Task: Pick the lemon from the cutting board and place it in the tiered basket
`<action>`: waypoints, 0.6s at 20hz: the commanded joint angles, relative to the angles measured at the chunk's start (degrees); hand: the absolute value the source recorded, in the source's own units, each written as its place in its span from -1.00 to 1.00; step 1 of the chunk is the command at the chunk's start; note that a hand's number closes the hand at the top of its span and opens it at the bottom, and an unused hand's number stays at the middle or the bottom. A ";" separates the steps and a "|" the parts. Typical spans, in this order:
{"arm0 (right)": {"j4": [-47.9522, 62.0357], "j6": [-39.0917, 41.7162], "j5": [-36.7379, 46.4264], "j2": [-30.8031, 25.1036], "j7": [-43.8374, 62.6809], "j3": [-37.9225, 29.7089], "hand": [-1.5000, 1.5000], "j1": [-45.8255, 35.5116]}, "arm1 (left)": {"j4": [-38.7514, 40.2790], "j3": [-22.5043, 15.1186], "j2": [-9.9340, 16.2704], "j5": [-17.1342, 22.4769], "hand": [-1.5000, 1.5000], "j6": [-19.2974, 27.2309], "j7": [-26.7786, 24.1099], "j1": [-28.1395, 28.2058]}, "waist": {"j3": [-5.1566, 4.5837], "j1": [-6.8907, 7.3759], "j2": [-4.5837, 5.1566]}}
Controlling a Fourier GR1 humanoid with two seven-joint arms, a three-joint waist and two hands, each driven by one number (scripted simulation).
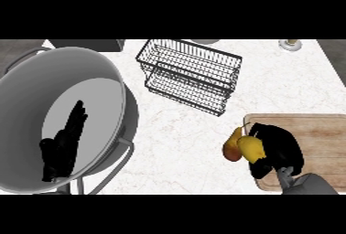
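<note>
Small yellow lemon [250, 147] sits at the left edge of the pale wooden cutting board [317, 132], about midway along it, pressed against the black right hand [278, 148]. The right hand's fingers curl round the lemon from the right side, so the hand grips it; only the lemon's left face shows. Whether the lemon is lifted clear of the board or touching it, cannot tell.

Touching the lemon on its left is an orange-yellow pear-shaped fruit [233, 147] with a dark stem pointing up, lying on the white marble counter [182, 146] just beside the board's left edge. The grey right forearm comes in from the lower right corner over the board.

Black wire tiered basket [191, 75] stands on the counter, up and left of the lemon, well apart from it, tilted diagonally in the view; nothing visible inside.

Far left, a large grey metal pot [101, 68] with a loop handle at its near side fills the left part of the view. The black left hand [62, 146] shows over the pot's opening, fingers straight and pointing up, open, holding nothing.

A small white and gold round object [290, 44] stands at the counter's far right edge.
</note>
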 commanded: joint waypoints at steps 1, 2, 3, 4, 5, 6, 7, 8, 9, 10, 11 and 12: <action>-9.13 -1.52 2.05 1.80 3.32 0.61 1.00 0.28 | 5.34 -0.82 -2.13 0.66 0.00 -0.46 -1.86 5.46 | -1.03 -1.12 0.67; -12.46 -3.50 0.88 5.63 6.31 -0.06 1.00 0.08 | 4.97 0.51 -1.46 0.74 0.00 -0.08 -0.12 4.02 | -1.05 -1.58 0.56; -15.41 -3.29 -0.80 4.73 6.61 -2.65 1.00 -0.66 | 3.18 -1.55 -3.68 -0.47 0.00 1.09 -0.85 6.75 | -1.04 -1.57 0.36; -18.36 -3.83 -0.38 5.28 8.22 -3.02 1.00 -0.67 | 4.50 0.40 -1.60 -0.12 0.00 0.08 0.60 4.45 | -1.05 -2.08 0.46; -22.18 -2.81 -1.32 3.70 9.40 -5.12 1.00 -0.94 | 3.79 -0.24 -2.53 -0.51 0.00 0.58 1.70 4.10 | -1.05 -2.54 0.35; -25.02 -4.28 -0.72 4.51 10.56 -5.20 1.00 0.13 | 3.24 0.10 -2.42 0.23 0.00 -0.44 -1.07 8.12 | -1.08 -2.23 0.17; -26.43 -7.14 0.45 5.94 10.14 -5.31 1.00 0.81 | 3.37 1.34 -1.77 0.63 0.00 -0.53 -0.58 6.22 | -1.02 -2.18 0.39; -31.30 -4.83 -0.07 4.33 12.40 -6.78 1.00 -0.16 | 5.14 0.80 -2.72 -0.51 0.00 0.38 -1.09 5.54 | -1.10 -3.13 0.29; -31.70 -5.10 0.44 5.81 13.43 -7.76 1.00 -3.41 | 4.36 1.35 -1.75 0.35 0.00 -1.12 -1.22 5.91 | -1.09 -1.92 0.47; -36.98 -4.30 1.99 3.80 14.36 -8.05 1.00 -2.62 | 3.60 -0.05 -3.41 -0.63 0.00 -0.02 0.29 5.26 | -1.10 -3.04 0.15; -37.31 -1.19 1.58 1.46 14.12 -9.90 1.00 -5.53 | 3.37 -0.73 -4.35 -1.92 0.00 0.93 -1.04 7.46 | -1.10 -1.94 0.35; -41.48 -0.85 4.31 2.46 17.00 -7.37 1.00 -5.25 | 4.38 1.77 -2.43 0.52 0.00 -1.30 -0.96 5.69 | -1.17 -2.36 0.27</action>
